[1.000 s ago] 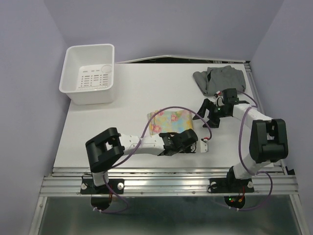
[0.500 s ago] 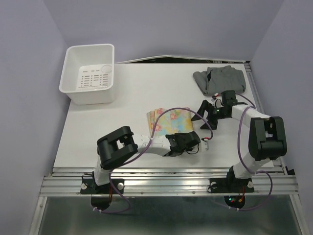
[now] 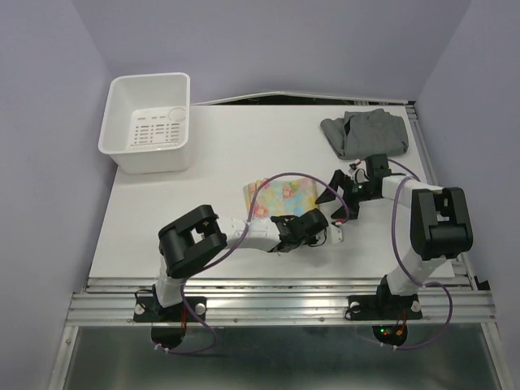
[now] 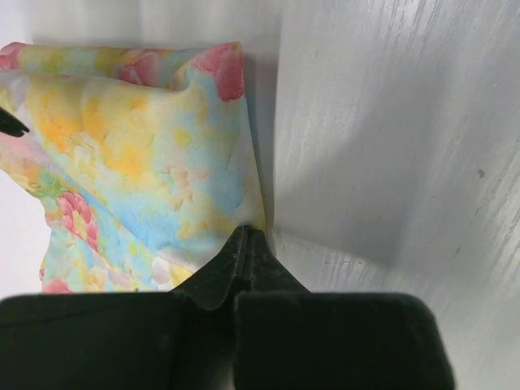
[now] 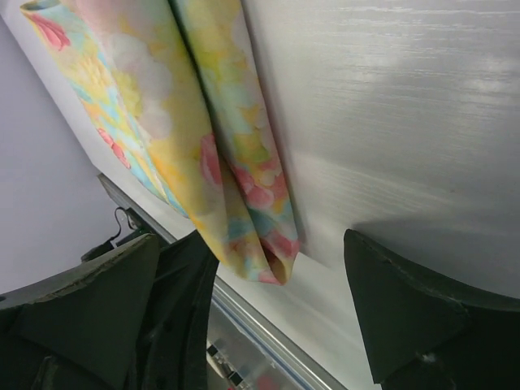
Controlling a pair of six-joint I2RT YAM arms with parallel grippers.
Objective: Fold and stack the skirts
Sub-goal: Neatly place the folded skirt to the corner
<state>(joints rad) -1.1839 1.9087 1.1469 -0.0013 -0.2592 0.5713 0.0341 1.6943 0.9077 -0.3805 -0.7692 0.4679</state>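
The floral skirt (image 3: 280, 197) lies folded near the table's middle. My left gripper (image 3: 306, 218) is shut on its near right corner, and in the left wrist view the closed tips (image 4: 246, 236) pinch the edge of the floral skirt (image 4: 138, 154). My right gripper (image 3: 337, 195) stands open at the skirt's right edge. In the right wrist view a folded corner of the floral skirt (image 5: 211, 146) hangs between the wide-apart fingers (image 5: 406, 317) without touching them. The grey skirt (image 3: 366, 134) lies crumpled at the back right.
A white plastic bin (image 3: 149, 78) stands at the back left corner. The table's metal rail (image 3: 276, 296) runs along the near edge, and the left arm's purple cable loops over the floral skirt.
My left gripper has shut on the floral skirt's corner and its wrist has shifted slightly toward the cloth. My right gripper has opened a little wider and edged toward the skirt.
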